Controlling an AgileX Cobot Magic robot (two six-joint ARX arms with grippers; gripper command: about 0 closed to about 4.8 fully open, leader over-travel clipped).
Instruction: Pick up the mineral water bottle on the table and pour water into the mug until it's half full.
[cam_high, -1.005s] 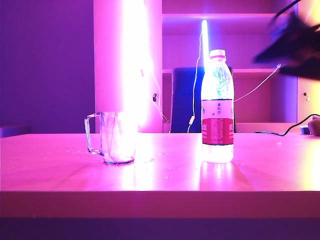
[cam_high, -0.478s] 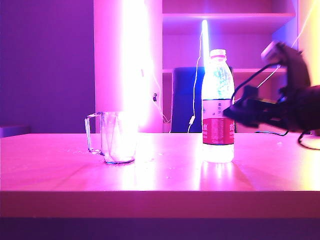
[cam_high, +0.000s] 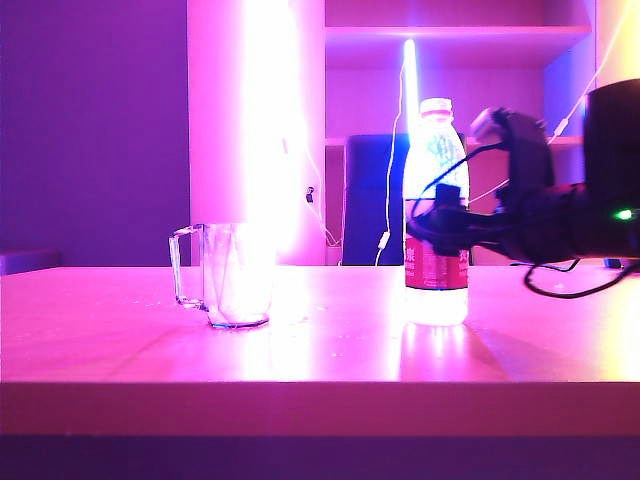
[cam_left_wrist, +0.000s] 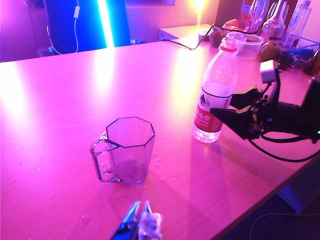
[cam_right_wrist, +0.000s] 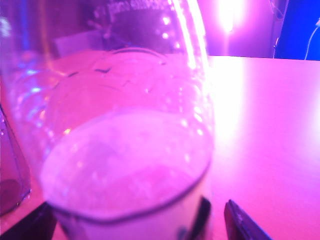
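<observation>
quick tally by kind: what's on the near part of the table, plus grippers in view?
mineral water bottle: 1, upright on the table
mug: 1, apart from the bottle
grippers: 2, the right gripper open around the bottle at its label, the left gripper near the mug
Total: 4

**Little we can read on the bottle label**

We see print only on the mineral water bottle (cam_high: 435, 215). Its red-and-white label band carries a few Chinese characters, seen in the exterior view and in the left wrist view (cam_left_wrist: 210, 102), but they are too small and washed out by the magenta light for us to read. We find no numbers, brands or signs legible elsewhere.
</observation>
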